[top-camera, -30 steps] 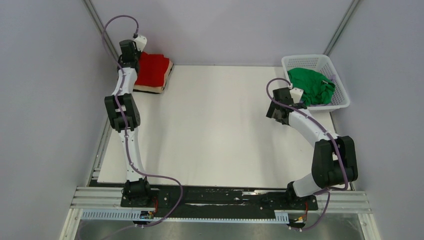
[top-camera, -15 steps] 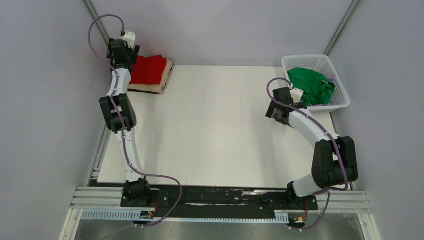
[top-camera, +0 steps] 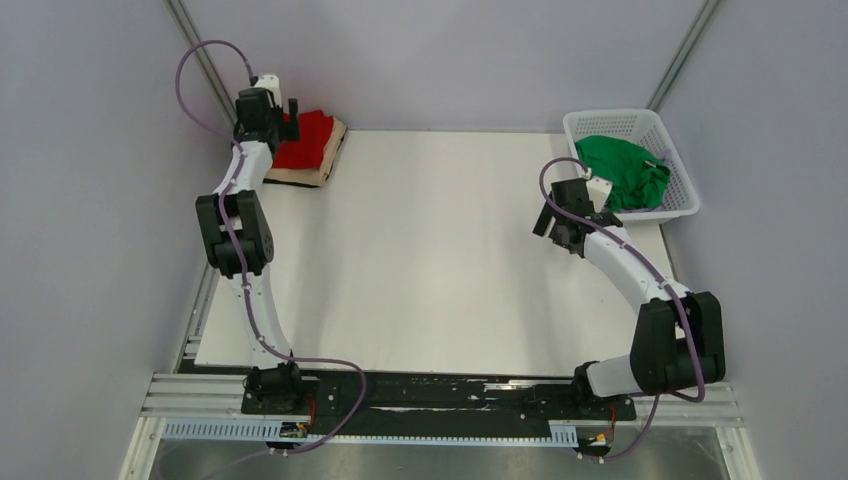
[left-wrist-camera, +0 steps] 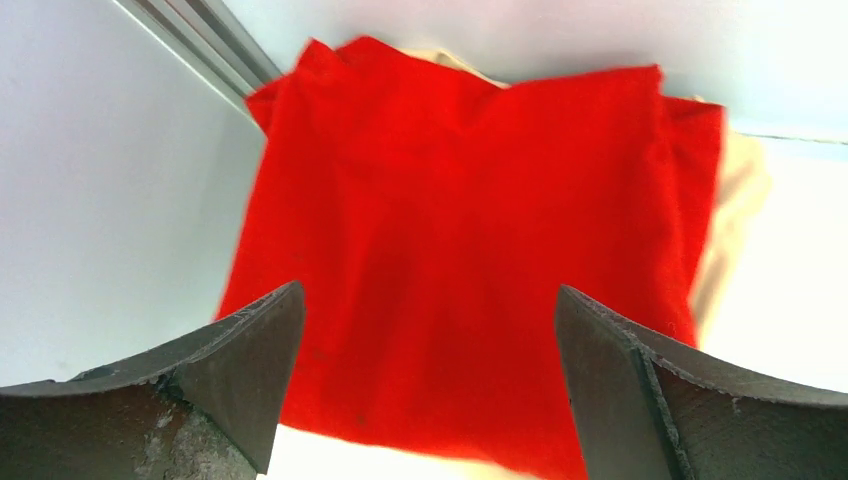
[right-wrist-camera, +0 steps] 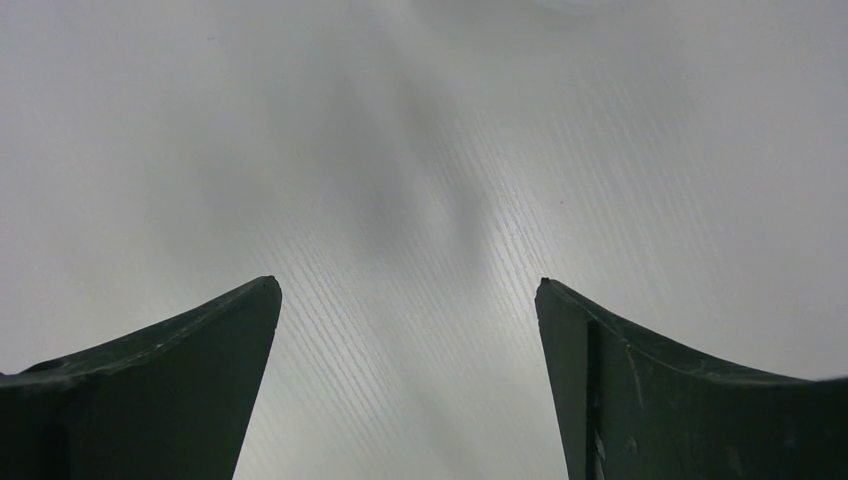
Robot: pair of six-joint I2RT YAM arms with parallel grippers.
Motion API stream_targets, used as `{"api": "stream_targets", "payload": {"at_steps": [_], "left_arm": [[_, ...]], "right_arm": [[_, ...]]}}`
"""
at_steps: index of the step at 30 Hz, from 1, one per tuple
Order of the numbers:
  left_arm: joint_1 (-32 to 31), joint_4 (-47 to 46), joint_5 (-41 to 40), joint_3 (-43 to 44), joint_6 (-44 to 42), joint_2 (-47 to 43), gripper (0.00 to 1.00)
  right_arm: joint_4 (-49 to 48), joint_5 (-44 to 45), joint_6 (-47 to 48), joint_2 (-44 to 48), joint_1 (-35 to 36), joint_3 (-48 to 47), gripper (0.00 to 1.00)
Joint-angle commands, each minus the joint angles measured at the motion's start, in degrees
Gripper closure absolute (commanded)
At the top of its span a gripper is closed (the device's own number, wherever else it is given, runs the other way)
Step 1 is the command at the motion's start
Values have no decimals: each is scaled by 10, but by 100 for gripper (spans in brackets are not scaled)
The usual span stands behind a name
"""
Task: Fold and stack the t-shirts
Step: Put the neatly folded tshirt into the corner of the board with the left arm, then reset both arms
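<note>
The crumpled green cloth t-shirt [top-camera: 622, 170] lies bunched inside the white plastic lattice basket [top-camera: 682, 175] and fills most of it. It is unfolded, and the heap shows no clear long axis.

The right end effector [top-camera: 560, 232] hangs just outside the basket's near-left corner, over bare table [top-camera: 420, 250]. Its jaws stand wide apart and hold nothing. From this end effector the green t-shirt lies farther from the arm bases and to the right, across the basket wall. Judgement: the coming move turns on this offset. The right arm is much the nearer one, and it would need to lift over the rim before descending onto the cloth.

Well apart from the basket, at the opposite far corner of the table, the folded bright red cloth t-shirt [top-camera: 308, 137] rests on the folded tan beige cloth t-shirt [top-camera: 320, 170]. The left end effector [top-camera: 285, 112] hovers above this stack, jaws wide apart and empty.

View differences:
- The left wrist view shows the red t-shirt [left-wrist-camera: 470, 250] between the spread fingers of the left end effector [left-wrist-camera: 428, 295], clear of both, with the tan t-shirt [left-wrist-camera: 735, 200] showing along its edge.
- The right wrist view shows only table surface between the right end effector [right-wrist-camera: 408, 290] fingers. Neither basket nor green t-shirt appears there; only the top view places them.
</note>
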State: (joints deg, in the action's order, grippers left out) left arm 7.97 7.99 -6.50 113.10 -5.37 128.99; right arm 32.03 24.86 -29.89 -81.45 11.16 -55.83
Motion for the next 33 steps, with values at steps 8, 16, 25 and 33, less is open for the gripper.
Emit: {"api": "stream_targets", "payload": {"at_steps": [8,16,25,33], "left_arm": [[-44,57,16,-185,223,-245,0],[-153,70,71,-466,322,-502,0],[-304,122,25,-662,400,-677,0],[-307,154,-21,-663,385,-725,0]], "right_arm": [[-61,-87,8,92,-7,14,0],[-105,-190,13,180,-6,81,0],[-130,-277,5,271,-6,171,0],[-155,-306,-2,299,-5,203,0]]}}
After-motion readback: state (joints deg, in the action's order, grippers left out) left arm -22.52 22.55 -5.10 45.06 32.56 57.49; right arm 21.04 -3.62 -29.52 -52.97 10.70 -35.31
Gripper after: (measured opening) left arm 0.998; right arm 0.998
